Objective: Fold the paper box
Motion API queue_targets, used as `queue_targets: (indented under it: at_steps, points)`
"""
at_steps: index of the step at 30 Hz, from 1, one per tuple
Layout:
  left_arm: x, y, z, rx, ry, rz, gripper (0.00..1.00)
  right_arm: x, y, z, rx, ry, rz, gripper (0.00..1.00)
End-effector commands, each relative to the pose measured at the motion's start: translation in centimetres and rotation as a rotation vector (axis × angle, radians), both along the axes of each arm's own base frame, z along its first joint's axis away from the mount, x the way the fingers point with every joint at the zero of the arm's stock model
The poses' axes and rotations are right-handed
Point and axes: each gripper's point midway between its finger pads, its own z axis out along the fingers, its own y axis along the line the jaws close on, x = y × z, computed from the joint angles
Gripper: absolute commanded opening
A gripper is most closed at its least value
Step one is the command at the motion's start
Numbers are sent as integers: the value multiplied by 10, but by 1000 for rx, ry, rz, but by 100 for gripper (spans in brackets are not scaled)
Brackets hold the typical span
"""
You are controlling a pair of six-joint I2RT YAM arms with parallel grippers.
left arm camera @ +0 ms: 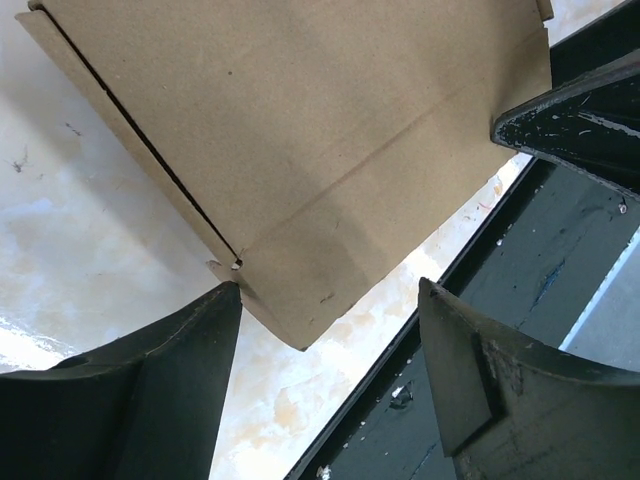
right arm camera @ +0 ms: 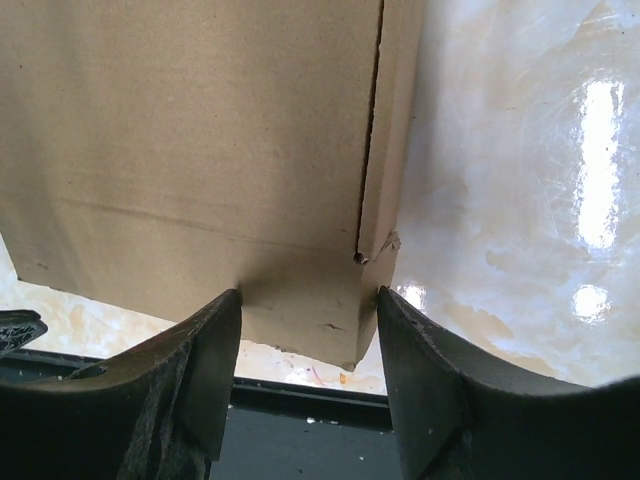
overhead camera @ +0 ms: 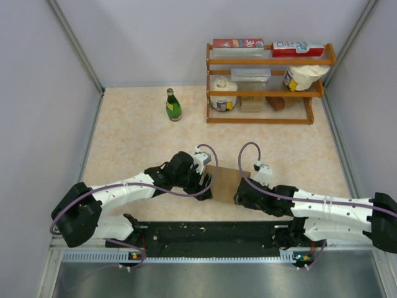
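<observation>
While the left jaws (left arm camera: 328, 288) and right jaws (right arm camera: 308, 292) are hanging released at opposite ends, the box (overhead camera: 224, 183) is lying flat between them; pressing evenly from both ends should be keeping creases straight.

A green bottle (overhead camera: 173, 104) stands upright near the far edge of the table (overhead camera: 136, 133). To its right, a wooden rack (overhead camera: 267, 61) sits in the far right corner. On the rack's top lie a red printed carton (overhead camera: 238, 44) and a red-and-white carton (overhead camera: 298, 47), end to end. The shelves below hold a white jar (overhead camera: 223, 94), a clear plastic box (overhead camera: 250, 74), a tan block (overhead camera: 251, 103) and a white bundle (overhead camera: 305, 76). A black strip (overhead camera: 211, 233) runs along the table's near edge.
</observation>
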Motion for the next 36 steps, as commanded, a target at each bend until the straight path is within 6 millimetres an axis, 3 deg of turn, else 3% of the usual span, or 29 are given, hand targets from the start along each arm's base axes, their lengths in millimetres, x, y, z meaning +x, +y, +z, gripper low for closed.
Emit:
queue_targets:
  at_steps: [1,12,36]
  points:
    - [1,-9,7,-39,-21,-31,75,8,6,10,50,-37,-10,56]
    - [-3,-3,4,-26,-13,-29,66,8,5,8,56,-38,-14,55]
    - [9,-4,0,-19,-78,-24,65,11,-1,4,41,-78,-13,55]
